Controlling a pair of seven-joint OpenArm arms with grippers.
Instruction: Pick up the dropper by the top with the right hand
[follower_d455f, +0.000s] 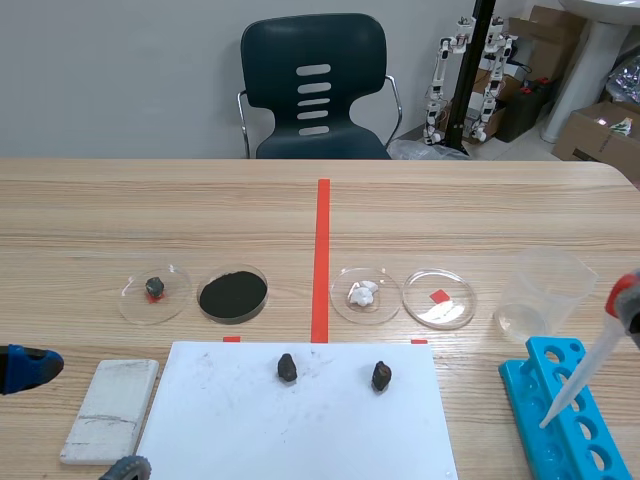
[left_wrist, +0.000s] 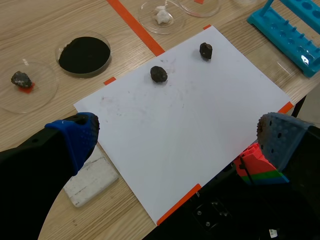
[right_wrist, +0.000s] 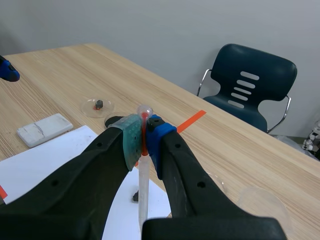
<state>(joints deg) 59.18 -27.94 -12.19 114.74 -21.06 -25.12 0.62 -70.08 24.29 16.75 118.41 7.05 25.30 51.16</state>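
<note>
Your right end effector (right_wrist: 142, 137) is clenched on the dropper (follower_d455f: 578, 375), its pads pinching the red bulb just under its clear top. At the lower right of the scene view the dropper hangs tilted, nozzle at the blue rack (follower_d455f: 522, 385); whether it sits in a hole, you cannot tell. Expect a light, thin tube and a soft bulb, so squeeze gently. Your left end effector (left_wrist: 177, 134) is released to the left of the white sheet (left_wrist: 200, 110).

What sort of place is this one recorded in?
Probably a mock chemistry bench in a robotics workroom: petri dishes with samples, a blue test tube rack and a clear beaker sit on the wooden table, while an office chair and cardboard boxes stand behind it.
</note>
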